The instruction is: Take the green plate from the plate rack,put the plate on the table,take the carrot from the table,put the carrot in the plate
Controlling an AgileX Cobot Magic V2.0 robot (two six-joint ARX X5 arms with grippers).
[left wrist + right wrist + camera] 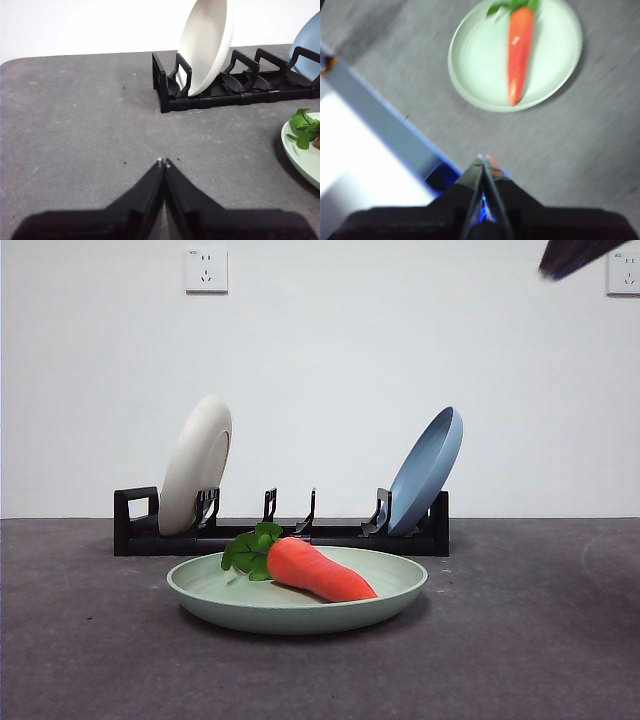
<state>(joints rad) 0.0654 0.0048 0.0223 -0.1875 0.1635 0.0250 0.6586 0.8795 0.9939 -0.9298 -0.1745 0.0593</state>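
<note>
Front view: carrot (318,569) lying in green plate (297,608) on table (530,640), just before plate rack (280,532); left gripper (164,162) and right gripper (483,159) closed, empty.

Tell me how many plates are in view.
3: the cream-white plate and the blue plate stand in the plate rack; the green plate lies on the table, holding the carrot.
</note>
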